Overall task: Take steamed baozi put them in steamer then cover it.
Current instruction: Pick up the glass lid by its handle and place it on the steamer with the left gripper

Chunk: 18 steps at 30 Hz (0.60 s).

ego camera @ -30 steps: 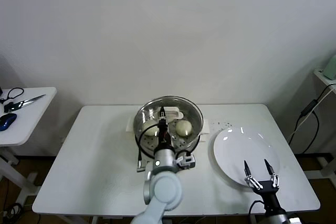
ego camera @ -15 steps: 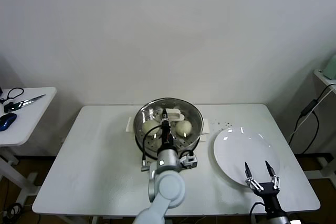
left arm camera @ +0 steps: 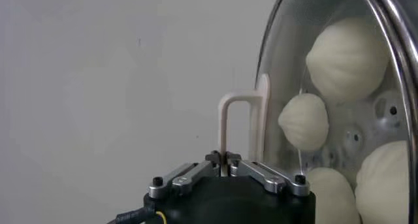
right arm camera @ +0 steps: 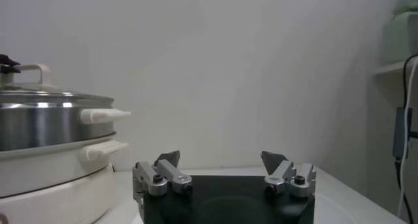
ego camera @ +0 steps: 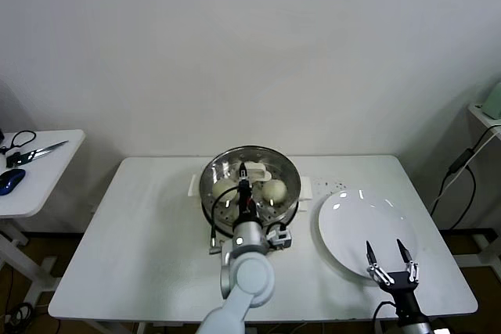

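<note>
The steamer (ego camera: 291, 193), a shiny steel pot on a white base, stands at the table's far middle. The glass cover (ego camera: 282, 163) lies over it; in the right wrist view the cover (right arm camera: 46, 93) rests level on the steamer (right arm camera: 46, 124). My left gripper (ego camera: 243, 171) is shut on the cover's white handle (left arm camera: 236, 121), right at the left gripper (left arm camera: 224, 157). Several cream baozi (left arm camera: 346, 49) show through the glass, and a baozi (ego camera: 274, 190) shows from above too. My right gripper (ego camera: 389, 260) hangs open and empty over the white plate (ego camera: 348, 220); in its own view the right gripper (right arm camera: 221, 159) holds nothing.
A side table (ego camera: 43, 185) on the left carries scissors (ego camera: 35, 150) and a blue mouse (ego camera: 9, 181). A shelf with a pale green object (ego camera: 491, 99) and a hanging cable (ego camera: 458, 170) stand at the far right.
The left gripper has shifted the cover slightly away from me and down, so it now sits squarely over the steamer. The right gripper has stayed put.
</note>
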Available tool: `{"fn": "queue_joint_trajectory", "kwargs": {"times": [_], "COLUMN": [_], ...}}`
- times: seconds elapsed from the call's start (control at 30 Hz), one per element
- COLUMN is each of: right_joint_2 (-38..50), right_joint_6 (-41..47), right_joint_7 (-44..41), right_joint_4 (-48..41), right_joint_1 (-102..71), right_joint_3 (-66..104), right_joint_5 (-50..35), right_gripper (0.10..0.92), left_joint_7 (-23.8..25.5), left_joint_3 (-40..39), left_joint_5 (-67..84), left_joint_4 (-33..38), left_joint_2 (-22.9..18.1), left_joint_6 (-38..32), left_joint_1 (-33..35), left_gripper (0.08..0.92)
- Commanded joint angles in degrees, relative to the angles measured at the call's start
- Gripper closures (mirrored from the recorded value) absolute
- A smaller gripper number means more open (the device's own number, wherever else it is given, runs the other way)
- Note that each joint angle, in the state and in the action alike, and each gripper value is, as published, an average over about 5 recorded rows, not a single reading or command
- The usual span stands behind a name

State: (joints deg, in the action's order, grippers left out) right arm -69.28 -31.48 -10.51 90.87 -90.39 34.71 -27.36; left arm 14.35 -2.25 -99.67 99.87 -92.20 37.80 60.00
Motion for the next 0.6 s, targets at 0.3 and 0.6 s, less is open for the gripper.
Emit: {"fn": "queue_joint_trajectory", "kwargs": {"times": [0.3, 0.6], "right_joint_2": [0.16, -0.02], "right_joint_6": [0.17, 0.44], "right_joint_7": [-0.33, -0.55], "right_joint_4": [0.37, 0.82], "right_joint_1": [-0.02, -0.12], "right_joint_3": [0.19, 0.25], "right_joint_5": [0.03, 0.23], "right_gripper": [0.203, 0.203], "left_joint_7": [-0.55, -0.44], "left_joint_3": [0.12, 0.06], "left_joint_5": [-1.02, -0.13], "left_joint_4": [-0.23, -0.59], "left_joint_2": [-2.80, -2.80], "left_joint_6": [-0.19, -0.18], "left_joint_1": [0.08, 0.42], "left_gripper": [0.857, 0.854]}}
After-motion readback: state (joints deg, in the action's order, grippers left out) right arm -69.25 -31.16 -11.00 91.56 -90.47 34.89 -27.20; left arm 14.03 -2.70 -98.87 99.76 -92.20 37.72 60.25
